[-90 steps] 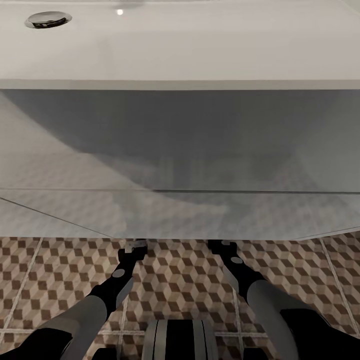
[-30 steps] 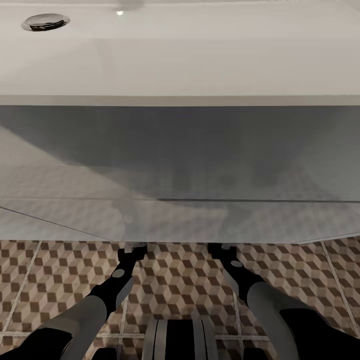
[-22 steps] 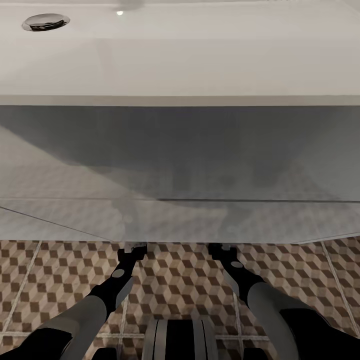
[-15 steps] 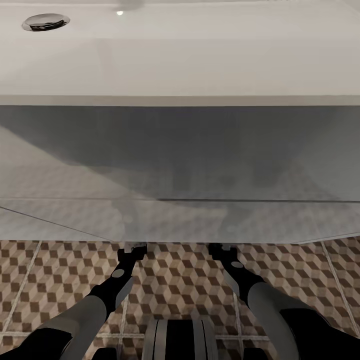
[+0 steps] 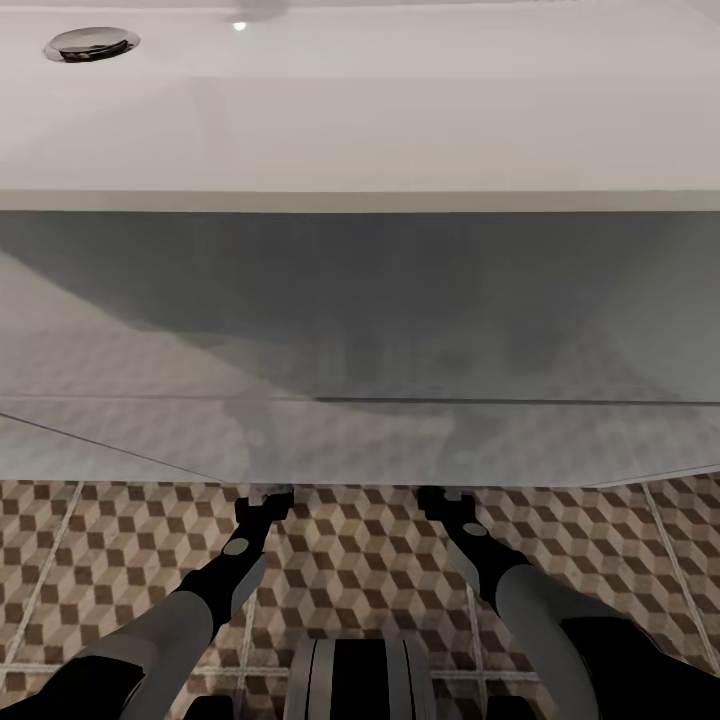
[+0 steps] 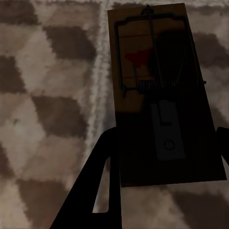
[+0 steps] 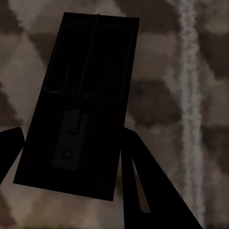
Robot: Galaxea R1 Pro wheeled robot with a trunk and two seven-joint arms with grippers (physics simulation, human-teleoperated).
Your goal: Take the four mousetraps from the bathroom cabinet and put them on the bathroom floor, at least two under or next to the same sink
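The white bathroom sink (image 5: 360, 200) spans the head view, and both my arms reach under its front edge, low over the cube-patterned bathroom floor (image 5: 360, 560). In the left wrist view a brown mousetrap (image 6: 157, 62) with a red spot sits between the fingers of my left gripper (image 6: 167, 138), which touch both its long sides. In the right wrist view a second mousetrap (image 7: 90, 57), dark in shadow, is clamped the same way by my right gripper (image 7: 71, 133). Both traps are close above or on the tiles; I cannot tell which.
The sink's boxy front panel (image 5: 360, 330) hangs close ahead and hides both gripper tips in the head view. A metal drain (image 5: 92, 42) sits in the basin at far left. Pale grout lines (image 7: 188, 71) run beside the traps. My base (image 5: 360, 680) is at the bottom.
Since three seconds ago the head view has shifted slightly, so the sink sits lower in the picture. Over the last second the arms and traps have stayed still.
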